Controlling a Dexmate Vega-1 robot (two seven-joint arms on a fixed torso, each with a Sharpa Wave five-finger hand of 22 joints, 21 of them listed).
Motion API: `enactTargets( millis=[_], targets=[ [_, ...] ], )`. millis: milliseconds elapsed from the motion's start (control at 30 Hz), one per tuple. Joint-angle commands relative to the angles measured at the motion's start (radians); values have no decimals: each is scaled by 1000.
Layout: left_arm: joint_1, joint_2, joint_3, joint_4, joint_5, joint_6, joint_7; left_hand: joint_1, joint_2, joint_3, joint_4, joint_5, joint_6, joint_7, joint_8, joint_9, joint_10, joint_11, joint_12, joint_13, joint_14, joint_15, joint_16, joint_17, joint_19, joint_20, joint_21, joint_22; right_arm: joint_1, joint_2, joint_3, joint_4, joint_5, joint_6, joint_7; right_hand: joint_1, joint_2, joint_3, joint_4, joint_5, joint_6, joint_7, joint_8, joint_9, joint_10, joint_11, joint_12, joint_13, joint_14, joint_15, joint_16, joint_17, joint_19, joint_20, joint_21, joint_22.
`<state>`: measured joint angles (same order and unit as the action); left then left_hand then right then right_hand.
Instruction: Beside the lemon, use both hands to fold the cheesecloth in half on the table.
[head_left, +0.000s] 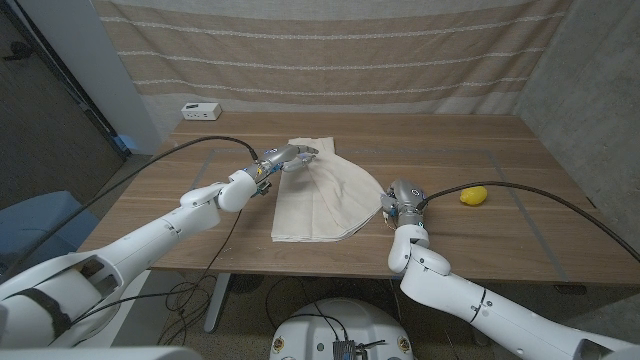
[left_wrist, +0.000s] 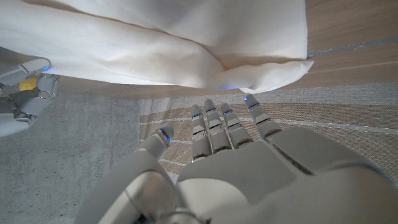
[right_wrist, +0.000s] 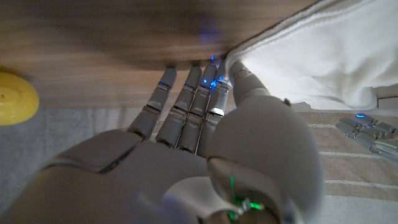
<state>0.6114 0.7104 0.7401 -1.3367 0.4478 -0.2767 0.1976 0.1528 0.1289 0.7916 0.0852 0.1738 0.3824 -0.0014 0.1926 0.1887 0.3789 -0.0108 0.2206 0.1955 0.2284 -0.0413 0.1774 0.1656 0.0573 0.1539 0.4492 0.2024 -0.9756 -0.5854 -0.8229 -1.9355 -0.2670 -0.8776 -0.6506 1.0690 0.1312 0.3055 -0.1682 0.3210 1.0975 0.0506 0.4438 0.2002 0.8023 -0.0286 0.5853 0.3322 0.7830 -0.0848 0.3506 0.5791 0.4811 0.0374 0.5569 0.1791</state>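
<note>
Up top, left hand (head_left: 291, 155) is at the far corner of the cheesecloth (head_left: 325, 195), fingers spread over the fabric, holding nothing. Right hand (head_left: 398, 203) sits at the cloth's near-right edge w/ thumb against the fabric; can't tell if it pinches. Cloth lies mid-surface (head_left: 500, 150), lemon (head_left: 474, 195) right of it, well apart

Table (head_left: 520, 250): I see a wooden top with faint tape lines marked on it.
White box (head_left: 201, 110): sits at the table's far left corner.
Striped curtain (head_left: 330, 55): I see it hanging behind the table's far edge.
Cables (head_left: 190, 295): dangle below the table's near edge.
</note>
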Motion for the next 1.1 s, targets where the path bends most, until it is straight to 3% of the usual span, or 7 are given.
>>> enactTargets(
  millis=[33, 167, 433, 500, 800, 967, 1100],
  targets=[
    [18, 11, -9, -38, 7, 21, -5, -8, 30, 5, 4, 1, 12, 3, 6, 2, 11, 3, 6, 3, 10, 2, 5, 3, 0, 8, 3, 2, -131, -32, 166, 25, 118, 760, -37, 24, 5, 10, 3, -10, 9, 12, 15, 23, 15, 2, 13, 6, 18, -101, 18, 21, 29, -5, 14, 4],
    [28, 16, -12, -54, 11, 32, -6, -9, 30, 5, 5, 1, 13, 5, 6, 2, 12, 5, 7, 3, 11, 4, 5, 3, 0, 9, 3, 2, -134, -14, 174, 36, 105, 823, -21, 24, 2, 8, 6, -14, 2, 9, 16, 28, 6, -15, 13, 10, 14, -104, 22, 33, 48, -14, 22, 6],
    [58, 34, -30, -101, 7, 51, -2, -9, 29, 6, 5, 0, 24, -7, 8, 2, 18, -5, 8, 4, 14, -4, 4, 2, 0, 7, 3, 2, -120, 22, 173, 47, 83, 924, 38, 28, -3, -6, 17, -23, -37, -46, 6, 31, -42, -84, 1, 21, -27, -122, 19, 66, 26, -48, 21, 12],
    [65, 37, -35, -110, 6, 51, 2, -10, 25, 5, 4, -1, 28, -12, 9, 2, 24, -17, 10, 4, 15, -9, 4, 2, 1, 2, 4, 2, -115, 24, 172, 52, 75, 954, 55, 30, 2, -4, 19, -23, -38, -49, 7, 31, -43, -82, 1, 22, -36, -125, 15, 68, 26, -46, 23, 13],
    [89, 46, -62, -139, -23, 34, 9, -8, 22, 6, -1, -1, 37, -21, 10, 2, 29, -23, 10, 5, 18, -17, 3, 1, 1, -3, 4, 2, -115, 43, 183, 59, 38, 1055, 89, 31, 8, -4, 23, -22, -44, -57, 9, 35, -44, -85, -2, 19, -44, -130, 9, 73, 23, -43, 25, 14],
    [109, 47, -111, -140, -122, -43, 22, -7, 9, -2, -14, -3, 45, -48, 10, 2, 33, -50, 10, 5, 20, -29, 3, 0, 4, -12, 5, 1, -124, 34, 193, 40, 48, 1069, 144, 34, 11, -2, 24, -22, -60, -59, 7, 39, -66, -87, -13, 17, -58, -131, -1, 75, 14, -43, 24, 14],
    [128, 42, -163, -141, -205, -125, 44, -5, 6, -4, -19, -3, 39, -56, 6, 2, 34, -51, 9, 5, 19, -29, 2, 0, 5, -12, 5, 1, -121, 38, 189, 34, 25, 1066, 169, 34, 12, -4, 26, -24, -65, -61, 7, 40, -71, -90, -16, 16, -63, -131, -3, 78, 8, -44, 24, 15]
  ],
)
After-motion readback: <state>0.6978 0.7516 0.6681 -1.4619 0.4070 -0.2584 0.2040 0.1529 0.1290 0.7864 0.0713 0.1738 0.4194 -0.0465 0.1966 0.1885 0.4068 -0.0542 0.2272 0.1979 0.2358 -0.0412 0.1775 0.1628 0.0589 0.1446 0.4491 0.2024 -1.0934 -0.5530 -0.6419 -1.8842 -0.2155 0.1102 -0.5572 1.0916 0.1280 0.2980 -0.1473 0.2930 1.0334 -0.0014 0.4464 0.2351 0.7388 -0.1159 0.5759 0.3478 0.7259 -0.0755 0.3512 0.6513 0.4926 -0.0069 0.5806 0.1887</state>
